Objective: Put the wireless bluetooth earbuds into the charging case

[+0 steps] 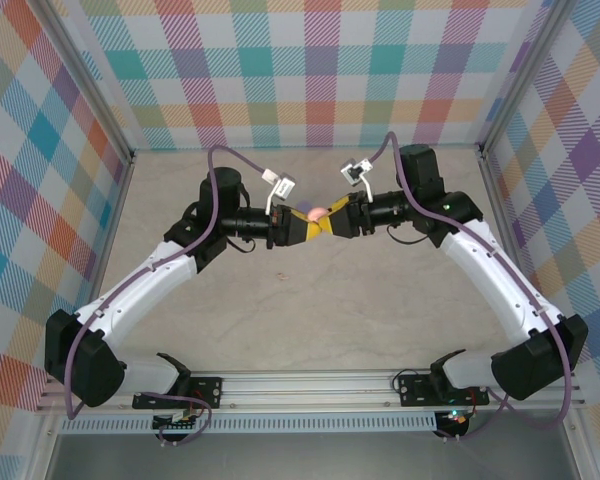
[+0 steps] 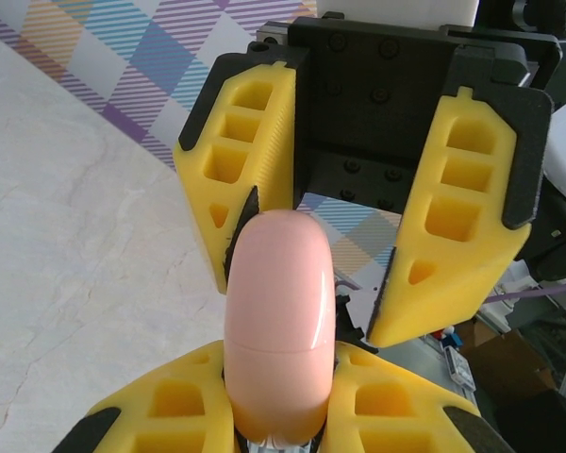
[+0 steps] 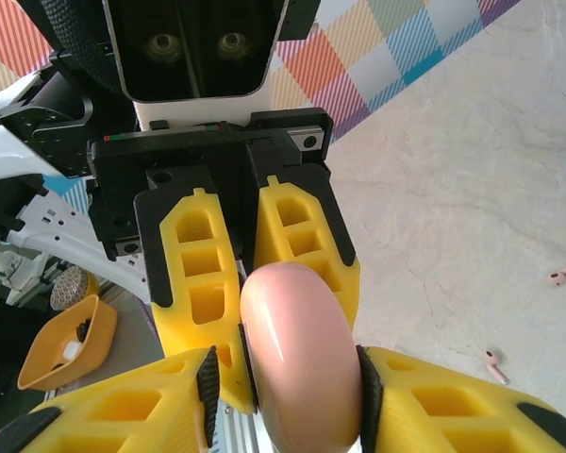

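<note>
Left gripper (image 2: 281, 377) clamps a pink charging case (image 2: 281, 302); right gripper (image 3: 288, 377) flanks the case's other end, grip unclear; two pink earbuds (image 3: 563, 275) lie well apart from the case.

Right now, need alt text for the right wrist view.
A pink charging case sits between the yellow fingers of the right tool, with the left tool clamping its far end from the opposite side. On the pale table at right lie a pink earbud and a second earbud.
</note>
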`<state>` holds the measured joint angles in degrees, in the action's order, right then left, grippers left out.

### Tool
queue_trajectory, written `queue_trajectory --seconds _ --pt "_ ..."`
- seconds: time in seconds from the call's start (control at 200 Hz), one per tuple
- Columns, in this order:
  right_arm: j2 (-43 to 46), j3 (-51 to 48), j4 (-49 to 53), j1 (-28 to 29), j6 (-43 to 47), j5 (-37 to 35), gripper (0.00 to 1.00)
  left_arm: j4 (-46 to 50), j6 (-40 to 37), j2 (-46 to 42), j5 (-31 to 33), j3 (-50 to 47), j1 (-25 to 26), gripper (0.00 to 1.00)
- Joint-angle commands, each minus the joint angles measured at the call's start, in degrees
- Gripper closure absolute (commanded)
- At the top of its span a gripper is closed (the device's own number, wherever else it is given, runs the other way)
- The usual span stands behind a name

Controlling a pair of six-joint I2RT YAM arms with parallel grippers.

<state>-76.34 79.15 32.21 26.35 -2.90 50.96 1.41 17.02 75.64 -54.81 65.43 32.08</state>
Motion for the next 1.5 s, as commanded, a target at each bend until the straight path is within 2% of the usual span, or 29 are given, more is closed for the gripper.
queue_trajectory --seconds 0.0,0.11,0.25,0.495,0.59,0.66,0.75,0.85,0.975,1.415,1.495 --pt "0.66 -0.46 -1.22 0.28 -0.27 2.49 0.61 -0.32 -1.08 -0.71 0.68 1.37 0.53 0.94" --pt "0.82 -0.45 -1.64 0.24 -0.48 2.16 0.63 0.21 -1.45 -0.67 0.31 1.54 0.53 0.93" --pt "1.36 -0.51 -2.32 0.27 -1.14 0.52 0.56 0.56 -1.55 -0.72 -0.05 1.51 0.49 0.94" --pt "1.28 -0.32 -2.41 0.24 -1.25 0.41 0.57 1.02 -1.94 -0.87 -0.03 1.63 0.53 0.94" --pt "1.09 -0.22 -1.75 0.2 -0.97 0.85 0.63 1.03 -1.95 -0.95 0.12 1.6 0.52 0.93" --pt "0.77 0.01 -1.07 0.19 -0.58 1.24 0.72 1.06 -1.99 -0.91 0.13 1.79 0.53 0.93" --pt "0.51 0.3 -0.06 0.2 -0.09 1.74 0.79 0.8 -1.57 -0.64 0.05 2.15 0.53 0.83" --pt "0.27 0.38 0.47 0.2 0.23 3.35 0.81 0.26 -1.11 -0.23 -0.44 2.51 0.49 0.75" --pt "-0.35 0.73 1.95 0.19 1.28 4.23 0.81 -0.92 -0.17 0.15 -1.08 2.88 0.51 0.7" --pt "-1.44 0.91 3.55 0.27 2.37 6.18 0.8 -1.94 0.67 0.41 -1.37 2.95 0.62 0.7" --pt "-1.37 0.77 3.57 0.31 2.37 6.0 0.81 -1.9 0.71 0.46 -1.53 2.86 0.62 0.78"
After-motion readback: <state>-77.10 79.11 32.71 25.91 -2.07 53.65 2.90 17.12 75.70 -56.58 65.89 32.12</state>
